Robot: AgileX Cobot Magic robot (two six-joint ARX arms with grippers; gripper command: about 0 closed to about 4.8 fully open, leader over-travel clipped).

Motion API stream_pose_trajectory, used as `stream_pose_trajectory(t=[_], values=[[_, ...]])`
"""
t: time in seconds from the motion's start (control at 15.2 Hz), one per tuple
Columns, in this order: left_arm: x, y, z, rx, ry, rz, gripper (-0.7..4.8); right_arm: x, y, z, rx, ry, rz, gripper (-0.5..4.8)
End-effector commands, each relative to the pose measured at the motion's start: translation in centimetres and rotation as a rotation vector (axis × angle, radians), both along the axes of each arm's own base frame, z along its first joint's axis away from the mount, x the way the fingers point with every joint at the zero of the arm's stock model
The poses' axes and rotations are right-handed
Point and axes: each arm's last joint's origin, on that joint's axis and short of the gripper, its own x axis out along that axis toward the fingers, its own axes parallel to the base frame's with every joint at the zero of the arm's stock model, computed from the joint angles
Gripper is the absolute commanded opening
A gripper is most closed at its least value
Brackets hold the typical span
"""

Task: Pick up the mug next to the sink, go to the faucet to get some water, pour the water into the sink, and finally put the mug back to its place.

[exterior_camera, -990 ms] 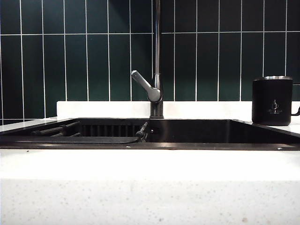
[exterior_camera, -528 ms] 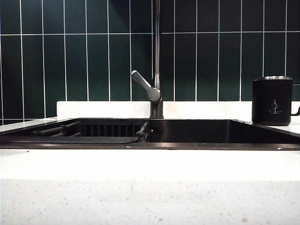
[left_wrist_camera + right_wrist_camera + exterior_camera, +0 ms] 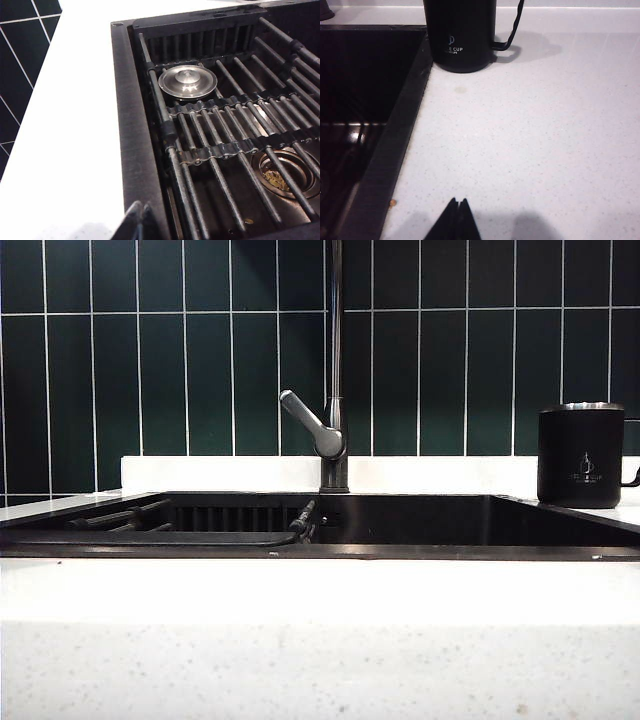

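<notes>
Still untouched, the mug (image 3: 465, 35) stands on the desk (image 3: 545, 125) beside the sink (image 3: 300, 551); left gripper (image 3: 138, 222) and right gripper (image 3: 457, 219) fingers pressed together, every step remaining.

The exterior camera sits low at the counter (image 3: 320, 640) edge facing the tiled wall across the sink (image 3: 420, 520), while each wrist camera looks forward and down at a slant, left across the sink's rim, right across the counter to the mug (image 3: 462, 35).

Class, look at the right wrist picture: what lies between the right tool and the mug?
Only bare white speckled counter lies between the shut right tool and the mug; the sink rim runs alongside. The right wrist view shows it.
</notes>
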Motion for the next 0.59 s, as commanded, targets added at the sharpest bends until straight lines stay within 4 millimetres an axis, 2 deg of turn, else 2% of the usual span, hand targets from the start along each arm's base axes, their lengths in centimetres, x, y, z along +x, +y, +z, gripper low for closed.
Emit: stream_pose_trajectory(t=[0.07,0.59], values=[[0.0,0.0,0.2,0.000,-0.012,0.002,-0.06,0.0,0.0,0.1,-0.003,-0.002,-0.001,-0.04],[-1.8,0.6,1.9,-0.054,-0.191,0.026,-0.06,0.0,0.0,0.1,-0.003,-0.002,-0.001,-0.04]])
